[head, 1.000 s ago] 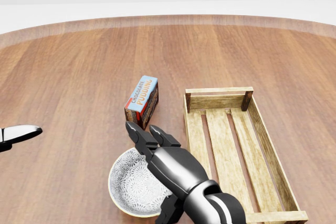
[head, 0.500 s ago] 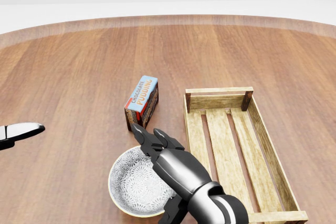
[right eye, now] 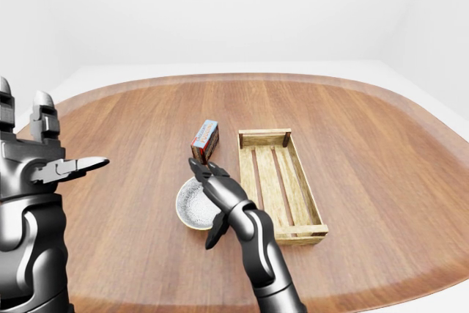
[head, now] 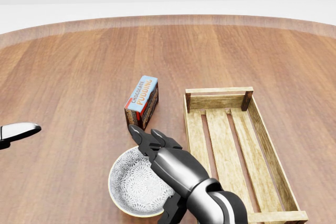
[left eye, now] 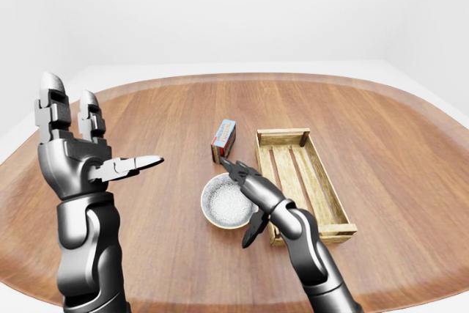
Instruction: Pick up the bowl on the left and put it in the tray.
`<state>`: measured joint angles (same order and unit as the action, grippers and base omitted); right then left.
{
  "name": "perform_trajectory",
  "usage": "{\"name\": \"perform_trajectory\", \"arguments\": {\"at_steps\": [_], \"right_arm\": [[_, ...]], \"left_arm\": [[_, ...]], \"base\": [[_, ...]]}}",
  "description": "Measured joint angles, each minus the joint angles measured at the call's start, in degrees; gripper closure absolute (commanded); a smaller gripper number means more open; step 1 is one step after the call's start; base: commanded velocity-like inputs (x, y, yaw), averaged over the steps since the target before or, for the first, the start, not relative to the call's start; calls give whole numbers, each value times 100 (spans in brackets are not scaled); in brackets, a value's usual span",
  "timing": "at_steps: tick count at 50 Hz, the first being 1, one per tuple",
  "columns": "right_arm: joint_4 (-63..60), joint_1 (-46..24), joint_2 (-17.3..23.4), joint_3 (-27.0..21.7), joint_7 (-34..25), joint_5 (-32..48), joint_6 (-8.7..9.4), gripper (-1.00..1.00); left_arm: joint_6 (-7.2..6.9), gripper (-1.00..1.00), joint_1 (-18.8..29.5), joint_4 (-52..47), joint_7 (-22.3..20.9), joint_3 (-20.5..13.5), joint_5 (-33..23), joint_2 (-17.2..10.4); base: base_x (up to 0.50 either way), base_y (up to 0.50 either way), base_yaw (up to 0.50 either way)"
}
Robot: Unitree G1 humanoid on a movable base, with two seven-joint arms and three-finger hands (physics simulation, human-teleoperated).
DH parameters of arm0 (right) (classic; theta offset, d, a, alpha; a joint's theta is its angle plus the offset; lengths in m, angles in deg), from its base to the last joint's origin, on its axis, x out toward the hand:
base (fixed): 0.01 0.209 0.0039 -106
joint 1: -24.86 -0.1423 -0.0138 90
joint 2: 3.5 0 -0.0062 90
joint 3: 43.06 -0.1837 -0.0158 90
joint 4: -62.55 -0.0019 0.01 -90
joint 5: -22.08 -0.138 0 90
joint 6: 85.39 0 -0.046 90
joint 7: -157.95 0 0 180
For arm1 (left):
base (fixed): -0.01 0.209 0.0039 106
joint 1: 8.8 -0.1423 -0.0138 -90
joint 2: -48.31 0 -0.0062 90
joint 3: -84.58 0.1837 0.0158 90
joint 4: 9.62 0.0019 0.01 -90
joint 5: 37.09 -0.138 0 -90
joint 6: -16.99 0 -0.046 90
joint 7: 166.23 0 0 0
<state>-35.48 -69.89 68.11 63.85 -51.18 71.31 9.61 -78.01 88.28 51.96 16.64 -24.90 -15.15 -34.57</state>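
Right hand [head: 169, 165] over right rim of bowl [head: 127, 188], fingers apart, seemingly straddling it to pinch; tray [head: 218, 92] just right; left hand [left eye: 73, 163] raised, spread, idle.

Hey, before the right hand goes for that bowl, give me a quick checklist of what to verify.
1. Right hand over the bowl rim: ok.
2. Fingers closed on the rim: not ok, spread open.
3. Pudding box clear of that hand: cannot tell, very close.
4. Tray empty: ok.
5. Left hand out of the way: ok, raised and open.
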Motion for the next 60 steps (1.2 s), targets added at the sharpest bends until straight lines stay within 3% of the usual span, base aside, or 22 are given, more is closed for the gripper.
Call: {"name": "perform_trajectory", "arguments": {"at_steps": [60], "right_arm": [[2127, -494, -124, -289, 483, -531, 0, -100]], "left_arm": [[0, -100, -12, 144, -20, -27, -73, -12]], "base": [[0, 0, 0]]}}
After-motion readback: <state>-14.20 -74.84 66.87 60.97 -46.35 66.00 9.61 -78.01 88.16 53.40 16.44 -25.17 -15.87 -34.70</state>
